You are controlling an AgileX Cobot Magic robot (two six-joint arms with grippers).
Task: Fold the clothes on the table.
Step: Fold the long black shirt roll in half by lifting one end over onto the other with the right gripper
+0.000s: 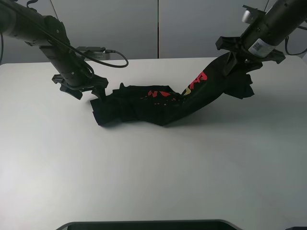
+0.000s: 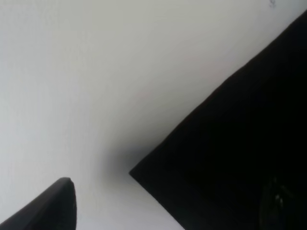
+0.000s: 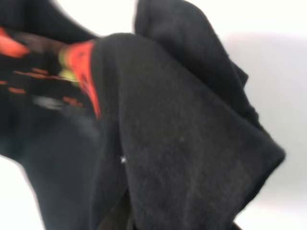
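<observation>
**A:** Where is the clothing?

**B:** The black fabric garment with red print (image 1: pixel 158 103) lies bunched across the middle of the white flat desk (image 1: pixel 144 182), with its right end raised off the surface

**A:** What holds that end up?

**B:** The right tool (image 1: pixel 233 60) is clenched on it. That arm's wrist view is filled with black folds and a streak of the red print

**A:** And the other side?

**B:** The left tool (image 1: pixel 96 92) sits low over the desk at the garment's left edge. Its wrist view shows one dark finger (image 2: pixel 53 208) apart from a black cloth corner. It is released, not clenched
</observation>
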